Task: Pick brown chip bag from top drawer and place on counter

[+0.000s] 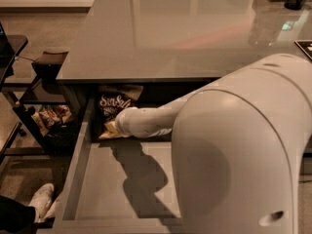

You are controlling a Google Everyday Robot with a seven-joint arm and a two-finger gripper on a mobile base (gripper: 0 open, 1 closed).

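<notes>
Where the counter [161, 33] overhangs the top drawer [105, 184], the gripper [116, 126] (grasp untellable behind arm [161, 120]) sits at the brown chip bag [112, 103].

Just one camera here, so it's a single view. It sits up high, right behind the robot's own arm [234, 150], looking down and forward. The arm's white shell is so close that it fills the lower right of the frame. Below that line of sight is the open drawer [95, 189], bottom centre, and the counter [170, 33] stretches away across the upper half to the top edge. The gripper [118, 126] is out at the far end of the arm, middle left of the frame, at the back of the drawer right by the chip bag [113, 104], pointing away from the lens. The left edge catches a side table [48, 60] and some floor.
</notes>
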